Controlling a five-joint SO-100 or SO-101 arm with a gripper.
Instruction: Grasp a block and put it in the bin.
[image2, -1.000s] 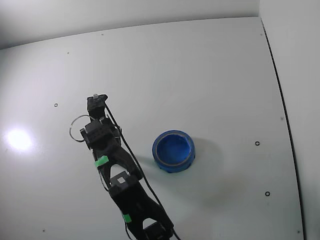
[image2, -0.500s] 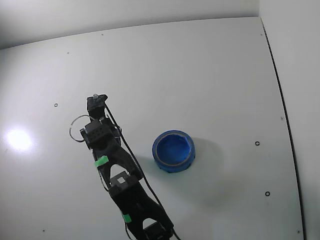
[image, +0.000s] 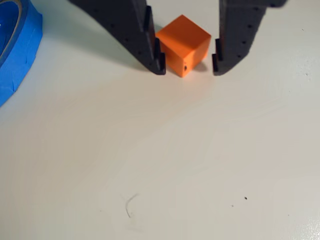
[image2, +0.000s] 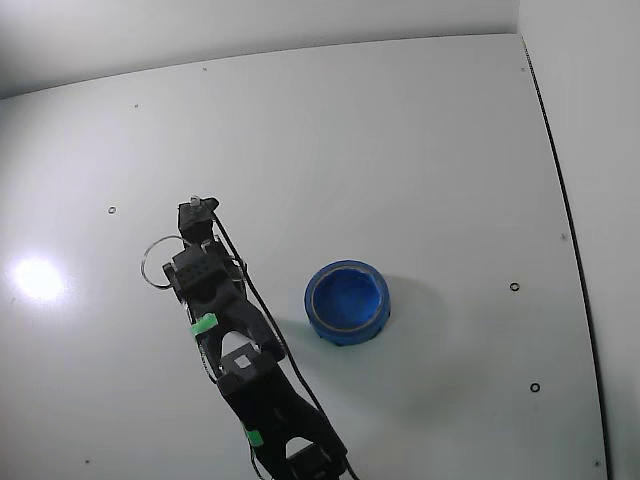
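The tool (image: 186, 62) is standing with its two dark fingers spread, straddling the block (image: 183, 44), which looks orange in the wrist view. The block is sitting on the white table (image: 190, 165), turned so one corner is pointing toward the camera. The left finger (image: 150, 50) seems to be touching or nearly touching the block's left face, while a thin gap is showing beside the right finger (image: 232, 47). Nothing is being pinched yet, as far as I can judge.

This looks like the grasping step, with the tool lowered around the block but not closed. The next move is probably calling for the fingers to open wider before they squeeze in, and since the block is sitting skewed, it may twist as they meet it.

The bin (image2: 347, 301) is resting on the table to the right of the arm (image2: 240, 350) in the fixed view, well apart from the tool's tip; in the wrist view only its blue edge (image: 17, 50) is peeking in at the far left. The block itself is hidden under the arm in the fixed view.

I am seeing no brand, label or readable writing anywhere.
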